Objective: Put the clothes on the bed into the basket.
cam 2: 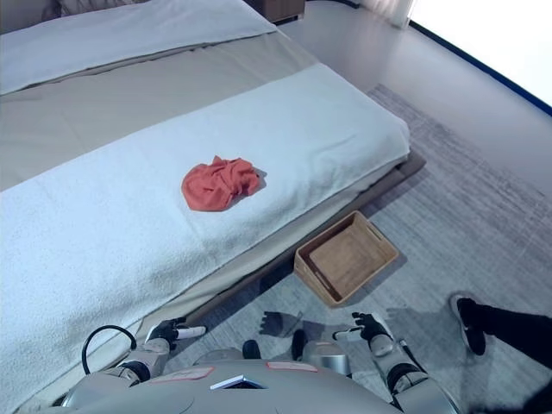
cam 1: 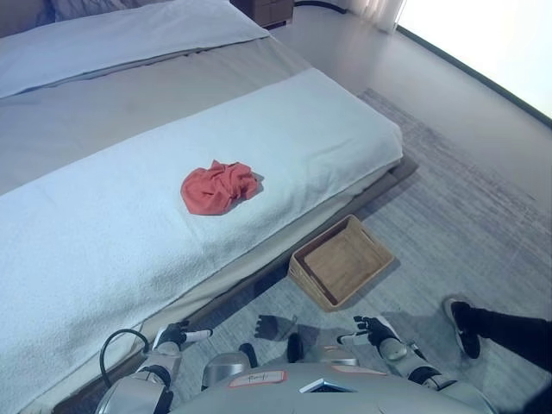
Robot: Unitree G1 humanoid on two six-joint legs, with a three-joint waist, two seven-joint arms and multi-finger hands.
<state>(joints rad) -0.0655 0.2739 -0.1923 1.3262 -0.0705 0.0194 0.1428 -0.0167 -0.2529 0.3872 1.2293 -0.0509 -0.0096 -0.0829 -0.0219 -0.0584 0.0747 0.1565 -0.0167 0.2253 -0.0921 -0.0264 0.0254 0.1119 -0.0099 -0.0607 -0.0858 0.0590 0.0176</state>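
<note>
A crumpled red garment (cam 1: 219, 188) lies on the white blanket across the foot of the bed (cam 1: 328, 129). An empty woven basket (cam 1: 340, 262) sits on the grey rug beside the bed's edge, below and right of the garment. My left hand (cam 1: 177, 335) hangs low by the bed's side, fingers relaxed, holding nothing. My right hand (cam 1: 376, 332) is low near the front of the basket, fingers spread loosely and empty. Both hands are far from the garment.
A person's leg and dark shoe (cam 1: 461, 326) stand on the rug at the right. Pale pillows (cam 1: 129, 34) lie at the bed's head. A wooden nightstand (cam 1: 267, 10) stands at the back.
</note>
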